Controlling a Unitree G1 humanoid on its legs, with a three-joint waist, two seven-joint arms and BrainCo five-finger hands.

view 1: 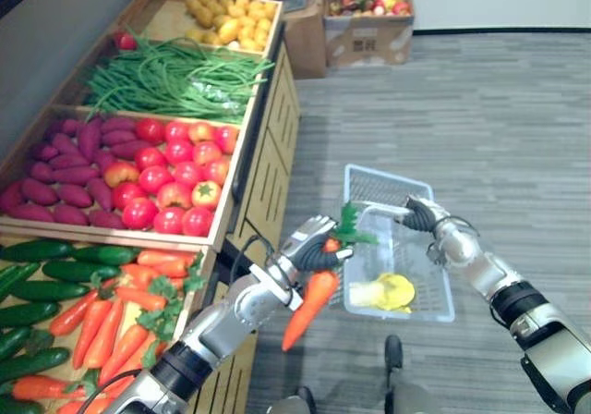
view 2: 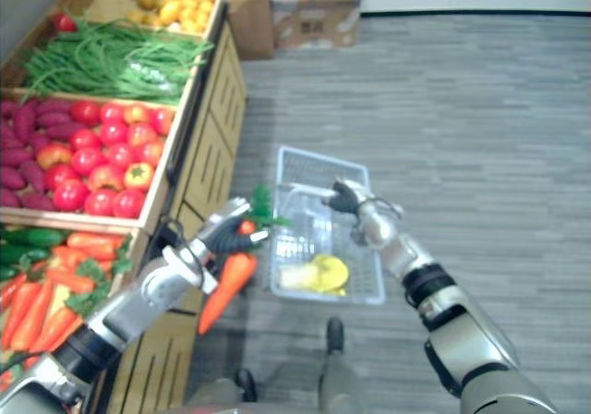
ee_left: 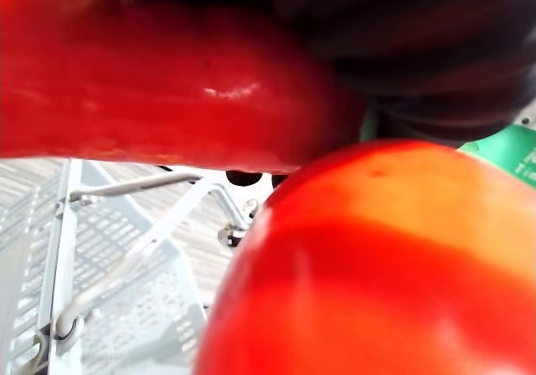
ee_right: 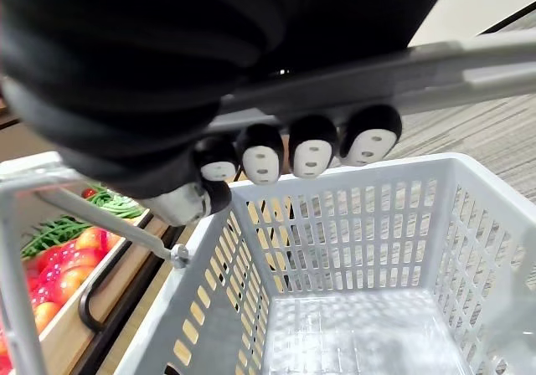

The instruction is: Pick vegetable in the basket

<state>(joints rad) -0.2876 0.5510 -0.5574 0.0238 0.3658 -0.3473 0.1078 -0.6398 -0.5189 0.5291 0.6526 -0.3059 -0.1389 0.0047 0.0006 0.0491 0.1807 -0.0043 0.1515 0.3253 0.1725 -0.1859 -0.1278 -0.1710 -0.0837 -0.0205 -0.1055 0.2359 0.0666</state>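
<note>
Orange green-topped carrot (view 1: 312, 305), pale grey lattice basket (view 1: 374, 185), yellow vegetable (view 1: 395, 291), red tomatoes (view 1: 175, 178), grey striped carpet (view 1: 480, 109).

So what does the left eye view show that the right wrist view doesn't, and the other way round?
Left eye view: the left hand gripping a carrot by the basket, a yellow vegetable lying in it, plus sweet potatoes and cucumbers. Right wrist view: the dark fingertips up close, curled round the basket handle, and the mesh of the basket's inside. Shared: the basket, the right hand holding it, the tomatoes and the green beans.
</note>
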